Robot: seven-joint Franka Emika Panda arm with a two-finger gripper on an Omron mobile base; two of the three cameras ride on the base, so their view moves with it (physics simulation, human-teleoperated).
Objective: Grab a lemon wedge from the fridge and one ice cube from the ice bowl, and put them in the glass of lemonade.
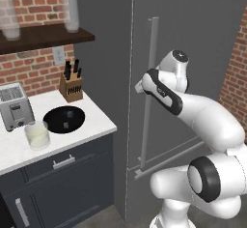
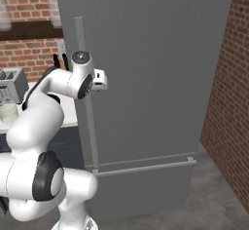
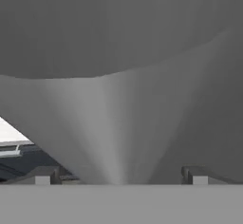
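Fridge (image 2: 155, 68): standing shut, its handle (image 2: 85, 102) running vertically, directly ahead of the gripper (image 3: 118, 178). Jaws are gaping fully wide, holding nothing, straddling the bar. Lemon wedge presumably lying inside, unseen.

The fridge (image 1: 193, 38) is shut, hiding its inside; its top runs past the picture's edge. The arm covers part of the handle (image 1: 150, 77). The ice in the bowl (image 1: 64, 119) is too small to make out
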